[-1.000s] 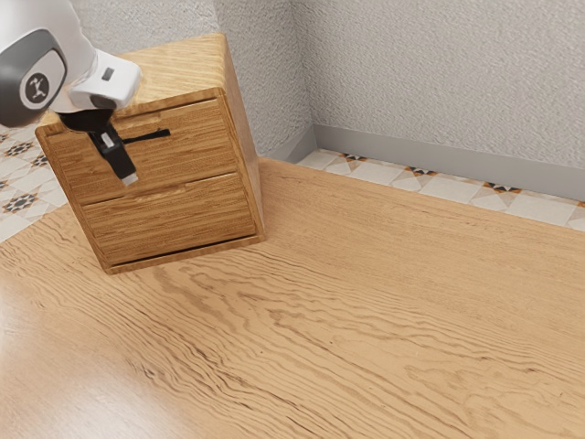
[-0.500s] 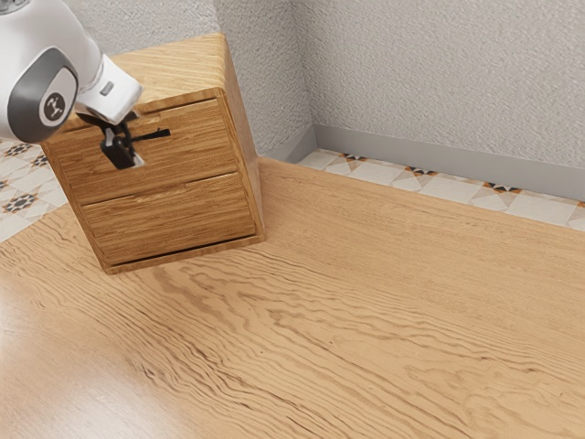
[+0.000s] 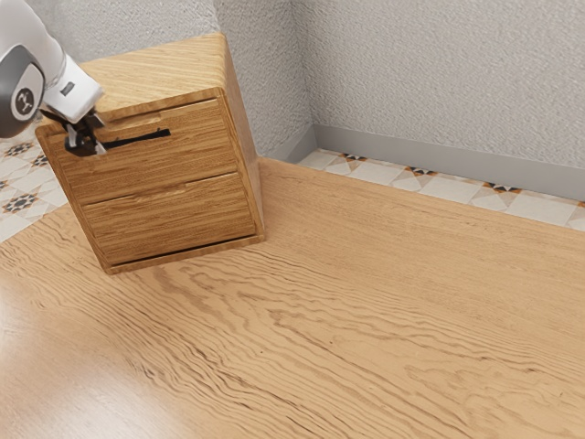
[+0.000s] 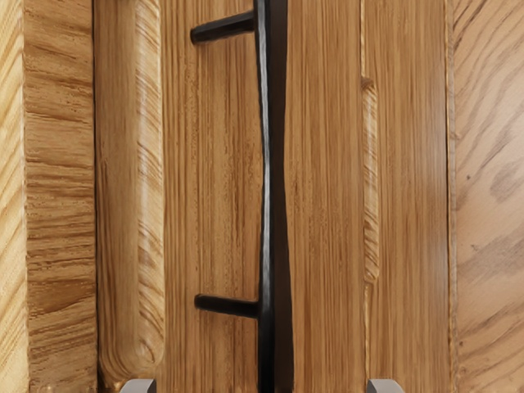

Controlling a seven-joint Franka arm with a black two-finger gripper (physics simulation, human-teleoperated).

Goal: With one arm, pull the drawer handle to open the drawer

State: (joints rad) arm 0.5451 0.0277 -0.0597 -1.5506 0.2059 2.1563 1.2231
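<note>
A small wooden cabinet (image 3: 183, 73) with two drawers stands at the exterior view's upper left. Its top drawer (image 3: 174, 160) carries a thin black bar handle (image 3: 137, 138), and the drawer front sits flush with the cabinet. My black gripper (image 3: 82, 143) is at the end of the handle toward the exterior view's left, facing the drawer front. In the wrist view the handle (image 4: 266, 205) runs straight away from my hand, and two grey fingertips (image 4: 139, 385) stand wide apart on either side of it without touching it. The gripper is open.
The lower drawer (image 3: 169, 219) has no handle that I can see. The cabinet stands on a broad wooden table top (image 3: 347, 311). Grey walls (image 3: 439, 64) and a tiled floor strip (image 3: 439, 183) lie behind it.
My hand has moved up and toward the exterior view's left, from hanging in front of the top drawer to the handle's end. The drawer has not moved.
</note>
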